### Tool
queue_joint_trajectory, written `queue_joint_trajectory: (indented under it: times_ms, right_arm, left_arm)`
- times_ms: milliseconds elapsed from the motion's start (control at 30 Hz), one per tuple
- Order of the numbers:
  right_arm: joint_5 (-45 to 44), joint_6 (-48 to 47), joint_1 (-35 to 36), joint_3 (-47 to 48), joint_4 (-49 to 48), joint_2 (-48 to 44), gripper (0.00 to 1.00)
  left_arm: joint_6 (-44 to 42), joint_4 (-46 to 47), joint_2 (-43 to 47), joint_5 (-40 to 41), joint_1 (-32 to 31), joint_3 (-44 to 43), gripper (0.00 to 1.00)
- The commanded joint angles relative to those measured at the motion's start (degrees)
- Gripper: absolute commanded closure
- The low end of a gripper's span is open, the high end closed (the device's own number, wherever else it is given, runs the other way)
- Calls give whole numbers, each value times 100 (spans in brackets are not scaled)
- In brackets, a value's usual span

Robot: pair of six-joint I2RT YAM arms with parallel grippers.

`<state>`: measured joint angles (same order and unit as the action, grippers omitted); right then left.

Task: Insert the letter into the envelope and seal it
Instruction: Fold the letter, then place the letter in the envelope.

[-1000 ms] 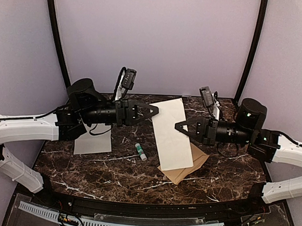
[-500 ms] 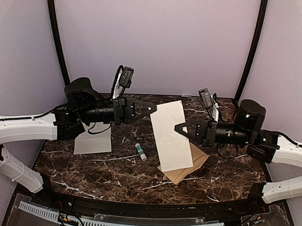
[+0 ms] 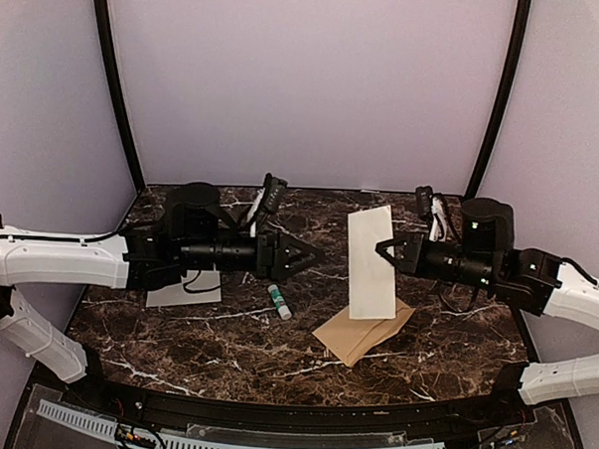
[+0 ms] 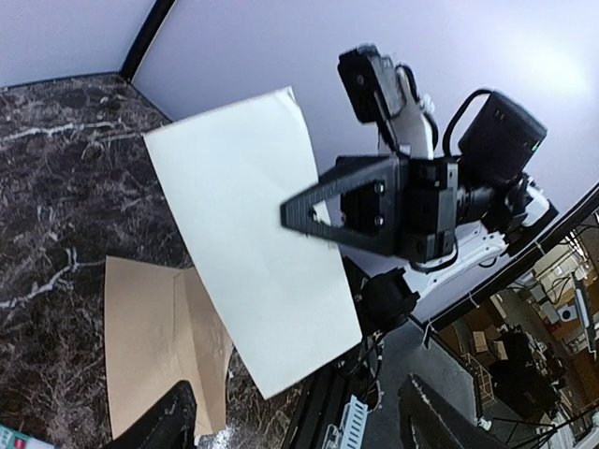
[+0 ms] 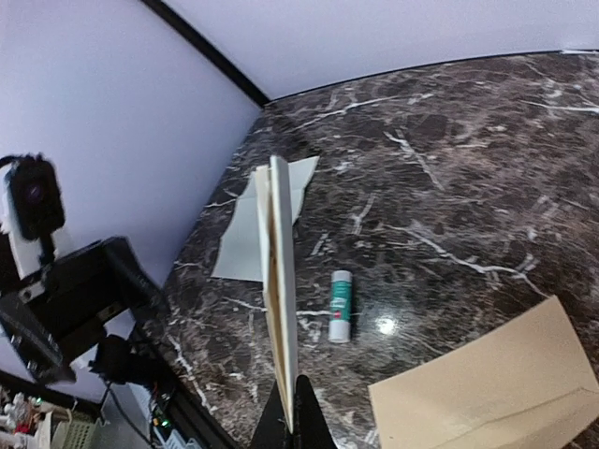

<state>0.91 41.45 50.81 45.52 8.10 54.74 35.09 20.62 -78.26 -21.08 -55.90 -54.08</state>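
the letter (image 3: 370, 262) stands over the envelope (image 3: 359, 337); glue stick (image 3: 279, 301) to its left.

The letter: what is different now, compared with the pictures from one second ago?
The left gripper let go of the letter, opened and moved slightly toward the near edge. The right gripper, shut on the letter, holds it alone, has drawn it rightward and turned it more upright. The envelope, glue stick and white sheet stayed put.

We saw the folded white letter (image 3: 369, 262) held upright above the marble table (image 3: 175, 348); the tan envelope (image 3: 359, 337) lay flat just below its lower end.
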Motion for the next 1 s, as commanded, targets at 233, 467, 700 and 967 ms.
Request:
queue_joint_trajectory:
  times_ms: [233, 467, 700, 967]
  right_arm:
    - [-1134, 1192, -414, -885, 710, -604, 100]
    - [-1473, 1603, -422, -1502, 229, -452, 100]
    - [-1681, 1996, -431, -1739, 492, -209, 100]
    - [-1804, 2423, -457, -2183, 594, -253, 100]
  left_arm:
    - [31, -750, -2141, 575, -694, -783, 27]
    - [77, -862, -2626, 533, -698, -1097, 27]
    - [115, -992, -2670, 694, -696, -1038, 28]
    - [208, -822, -2745, 699, -694, -1000, 28]
